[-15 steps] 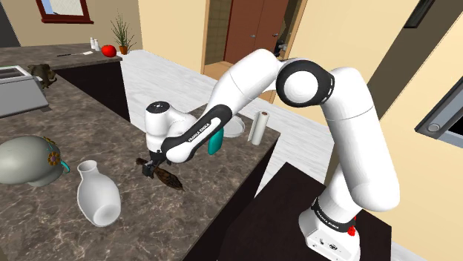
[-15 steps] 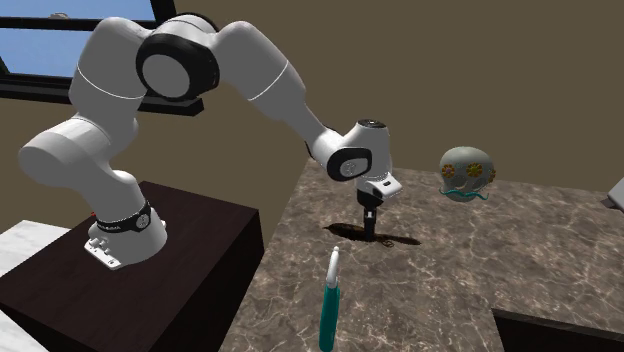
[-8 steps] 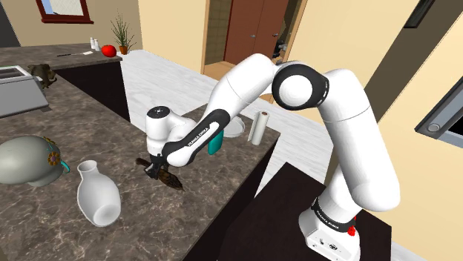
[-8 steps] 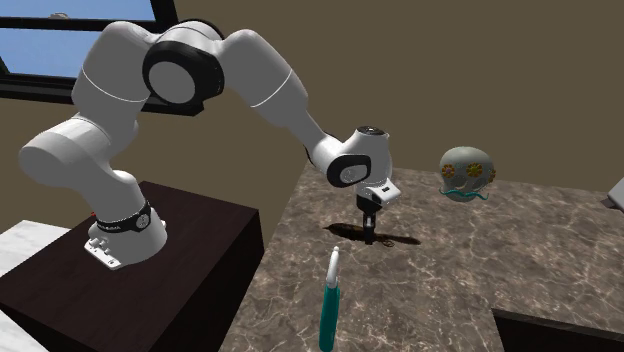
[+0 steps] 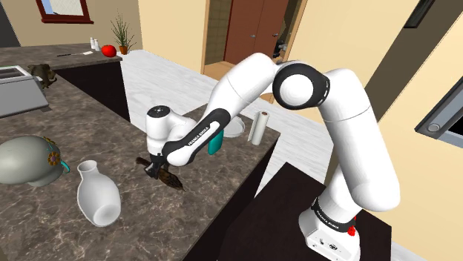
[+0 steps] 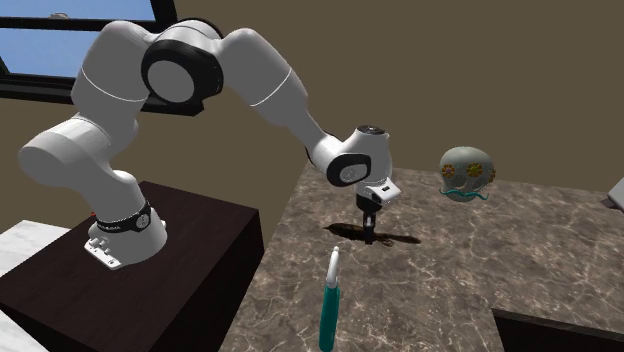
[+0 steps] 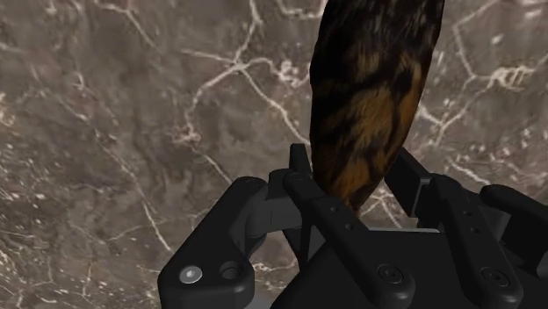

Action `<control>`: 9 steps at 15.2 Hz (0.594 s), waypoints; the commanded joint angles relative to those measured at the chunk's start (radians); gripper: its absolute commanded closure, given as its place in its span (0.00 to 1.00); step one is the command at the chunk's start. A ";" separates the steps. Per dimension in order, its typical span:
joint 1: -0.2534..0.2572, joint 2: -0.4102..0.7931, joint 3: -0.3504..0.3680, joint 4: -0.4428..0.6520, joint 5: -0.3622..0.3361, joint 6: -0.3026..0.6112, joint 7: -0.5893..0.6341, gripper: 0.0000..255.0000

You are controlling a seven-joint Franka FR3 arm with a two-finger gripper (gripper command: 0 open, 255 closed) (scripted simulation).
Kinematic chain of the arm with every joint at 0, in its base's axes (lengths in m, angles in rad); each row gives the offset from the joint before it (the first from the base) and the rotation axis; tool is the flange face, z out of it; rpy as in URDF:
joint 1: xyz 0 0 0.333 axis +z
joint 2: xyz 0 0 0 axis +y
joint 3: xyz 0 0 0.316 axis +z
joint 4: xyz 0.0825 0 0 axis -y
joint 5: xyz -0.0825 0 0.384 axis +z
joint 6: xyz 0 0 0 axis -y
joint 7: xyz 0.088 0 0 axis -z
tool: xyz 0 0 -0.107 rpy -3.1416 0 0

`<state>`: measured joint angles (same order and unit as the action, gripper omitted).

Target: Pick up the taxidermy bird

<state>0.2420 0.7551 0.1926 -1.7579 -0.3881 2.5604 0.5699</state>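
End effector pinching the taxidermy bird: in the wrist view both black fingers press against the narrow end of its mottled brown-and-black body. Bird lies low on the dark veined worktop, with the end effector coming straight down on it; lift-off cannot be told. In the second exterior view the end effector stands upright over the bird. Near the bird, toward the shoulder view's left: a white vase, upright. Near the bird, toward the arm: a teal object, partly behind the forearm. Farther from the bird, beyond the vase: a grey-green dome with flower ornaments. Well apart from the bird, by the worktop's edge: a white upright roll. Farthest from the bird: a grey toaster.
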 commanded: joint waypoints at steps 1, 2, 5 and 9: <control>-0.003 -0.016 0.005 -0.005 0.004 -0.011 -0.004 1.00; -0.005 -0.027 0.008 -0.008 0.008 -0.019 -0.006 1.00; -0.012 -0.058 0.018 -0.017 0.017 -0.042 -0.014 1.00; -0.021 -0.099 0.031 -0.025 0.031 -0.074 -0.026 1.00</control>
<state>0.2225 0.6644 0.2200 -1.7852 -0.3611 2.4968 0.5471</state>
